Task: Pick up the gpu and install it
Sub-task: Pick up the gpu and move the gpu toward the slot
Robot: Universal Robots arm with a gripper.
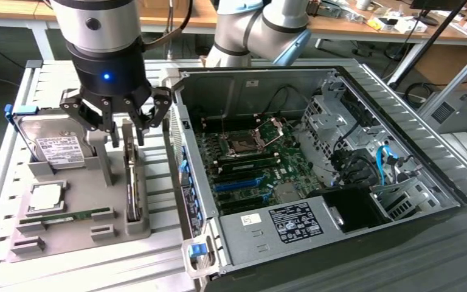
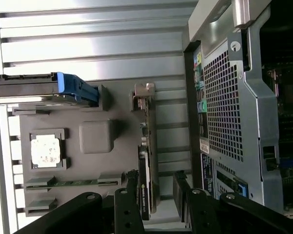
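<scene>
Wrist view, item one: my gripper point(image 2: 156, 181), fingers point(image 2: 132, 191) part open, holding nothing, one to either side of the gpu point(image 2: 147, 146). Item two: the gpu, a thin dark card standing on its long edge in a slot of the grey tray point(image 2: 118, 161). One end lies between my fingertips, and the silvery bracket point(image 2: 144, 95) is at the end away from them. Exterior view: my gripper point(image 1: 126, 141) hangs over the gpu point(image 1: 134, 188), tips about level with its upper edge. Whether a pad touches it I cannot tell. The card's long axis runs from near to far, parallel to the side wall of the computer case point(image 1: 258, 72) just beside it on the exterior view's right. Item three: the tray point(image 1: 79, 238), which holds, besides the gpu, a hard drive point(image 1: 58, 149) with a white label propped at the far corner, a square processor point(image 1: 45, 196) in its own recess, and a narrow green memory stick point(image 1: 67, 216) standing on edge nearer the camera. Item four: the case, side panel off, with the motherboard point(image 1: 250, 158) inside and a labelled power supply point(image 1: 294, 222) at its near end.
</scene>
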